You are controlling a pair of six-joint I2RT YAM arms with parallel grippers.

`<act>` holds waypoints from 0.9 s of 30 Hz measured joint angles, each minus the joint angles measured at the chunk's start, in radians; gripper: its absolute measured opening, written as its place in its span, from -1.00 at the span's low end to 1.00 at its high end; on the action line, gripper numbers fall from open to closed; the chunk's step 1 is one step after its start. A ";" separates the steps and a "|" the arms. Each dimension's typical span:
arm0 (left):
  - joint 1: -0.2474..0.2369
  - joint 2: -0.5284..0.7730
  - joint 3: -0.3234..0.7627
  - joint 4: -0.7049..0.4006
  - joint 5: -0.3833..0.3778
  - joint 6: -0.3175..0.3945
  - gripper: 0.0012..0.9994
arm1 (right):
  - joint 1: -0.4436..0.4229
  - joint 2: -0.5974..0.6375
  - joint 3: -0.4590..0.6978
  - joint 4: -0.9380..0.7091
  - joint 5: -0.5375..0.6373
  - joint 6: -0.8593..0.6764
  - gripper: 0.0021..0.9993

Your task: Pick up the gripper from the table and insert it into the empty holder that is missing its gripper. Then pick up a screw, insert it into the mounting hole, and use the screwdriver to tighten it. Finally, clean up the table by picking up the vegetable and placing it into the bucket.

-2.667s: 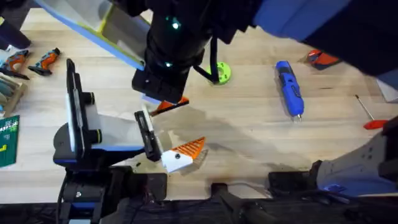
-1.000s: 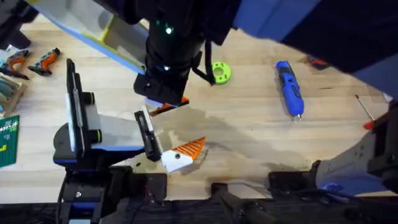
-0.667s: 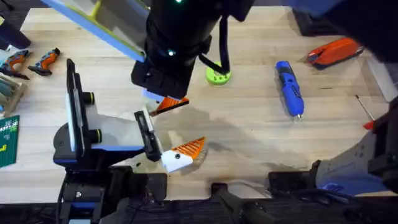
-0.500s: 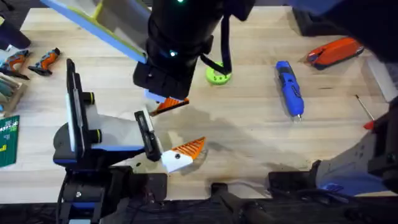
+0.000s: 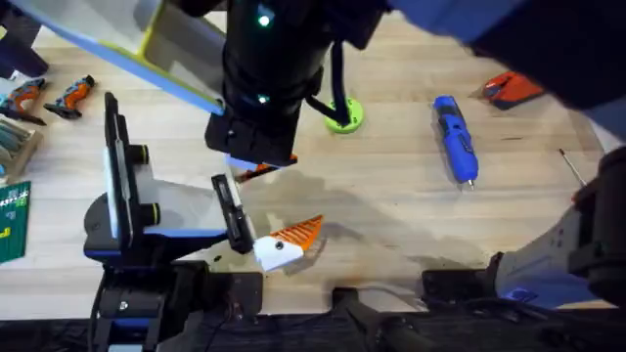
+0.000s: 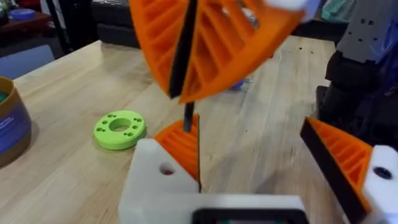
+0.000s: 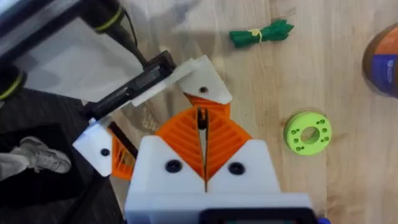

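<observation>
**The little screw could slip or go in crooked**

From above: the right gripper [image 5: 256, 161] hangs right over the holder [image 5: 238, 158]. A bit of orange, the gripper [image 5: 258, 172], peeks out under it. The screwdriver [image 5: 455, 137] lies well away from the holder. It has no job until the screw is in the hole.

Left wrist camera: the left gripper [image 6: 245, 134] has its jaws wide apart. The holder is on one of its jaws. The block sits in the holder, but its screw hole is still empty. If the screw gets pushed in crooked, I think it could jam or pop out.

Right wrist camera: the right jaws are pinched tight on a small dark screw. That is not much to hold, so it may twist. The vegetable [image 7: 261, 32] and the bucket [image 7: 382, 59] sit far beyond the holder.
</observation>
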 joint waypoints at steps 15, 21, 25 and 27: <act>0.000 0.000 0.000 0.000 0.000 0.000 0.97 | 0.000 0.041 0.000 0.004 0.000 -0.007 -0.99; 0.000 0.000 0.000 0.000 0.000 0.000 0.97 | 0.000 0.043 0.000 0.014 0.000 -0.007 -0.99; 0.000 0.000 0.000 0.000 0.000 0.000 0.97 | 0.000 0.049 0.000 0.016 0.000 -0.008 -0.99; 0.000 0.000 0.000 0.000 0.000 0.000 0.97 | 0.000 0.052 0.000 0.016 0.000 -0.009 -0.99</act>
